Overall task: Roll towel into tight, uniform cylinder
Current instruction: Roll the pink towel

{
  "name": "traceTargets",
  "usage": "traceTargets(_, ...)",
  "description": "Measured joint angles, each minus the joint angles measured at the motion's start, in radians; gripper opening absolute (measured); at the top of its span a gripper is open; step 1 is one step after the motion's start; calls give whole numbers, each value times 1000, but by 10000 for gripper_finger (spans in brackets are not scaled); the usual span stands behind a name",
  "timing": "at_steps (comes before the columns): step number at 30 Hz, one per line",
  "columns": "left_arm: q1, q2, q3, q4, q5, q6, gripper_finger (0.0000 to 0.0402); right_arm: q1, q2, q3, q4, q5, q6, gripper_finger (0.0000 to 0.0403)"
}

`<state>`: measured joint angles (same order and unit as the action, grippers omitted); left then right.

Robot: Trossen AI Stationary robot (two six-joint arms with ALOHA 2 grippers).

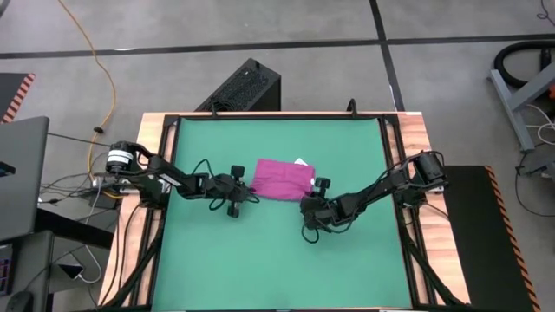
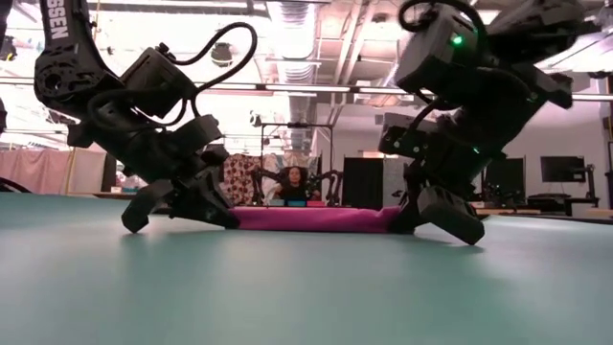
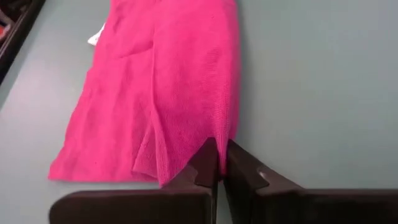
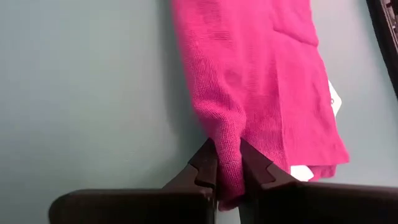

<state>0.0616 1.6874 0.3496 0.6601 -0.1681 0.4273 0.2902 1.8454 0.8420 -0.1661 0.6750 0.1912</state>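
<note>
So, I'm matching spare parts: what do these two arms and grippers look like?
Both arms are dark, jointed, with looping black cables. The left gripper has dark wedge-shaped fingers; its arm bears white lettering and a silver-ringed base. The right gripper matches; a green light glows on its arm.

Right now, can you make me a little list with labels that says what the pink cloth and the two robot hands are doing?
cloth: magenta-pink soft towel, lying flat and partly folded on the green mat, not yet a roll
tag: small white tag at the towel's far edge
left gripper: shut on the towel's left end, at its near edge
right gripper: shut on the towel's right end, at its near edge
background: a person sits far behind the table
</note>
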Motion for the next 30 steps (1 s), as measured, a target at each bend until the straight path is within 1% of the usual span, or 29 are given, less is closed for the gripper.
traceTargets(4,-38,-43,9,-27,-31,-83,1,3,2,90,-162,-11,29,43)
traceTargets(6,-63,-90,23,-65,-37,-120,1,1,2,130,-224,-51,47,39)
traceTargets(8,-85,-140,42,-145,-27,-151,0,3,2,159,-260,-99,49,37)
traceTargets(13,-119,-252,113,-320,-20,-210,0,3,0,198,-282,-221,51,36)
traceTargets(16,-121,-288,141,-380,-11,-241,0,4,-4,223,-289,-286,73,34)
traceTargets(20,-111,-302,184,-491,1,-275,0,6,-39,243,-301,-411,74,33)
traceTargets(22,-105,-301,197,-522,32,-288,0,6,-66,243,-302,-456,74,33)
traceTargets(27,-76,-291,198,-518,204,-322,0,4,-130,243,-326,-537,74,32)
traceTargets(30,-55,-292,198,-503,246,-341,0,-9,-146,243,-333,-565,76,32)
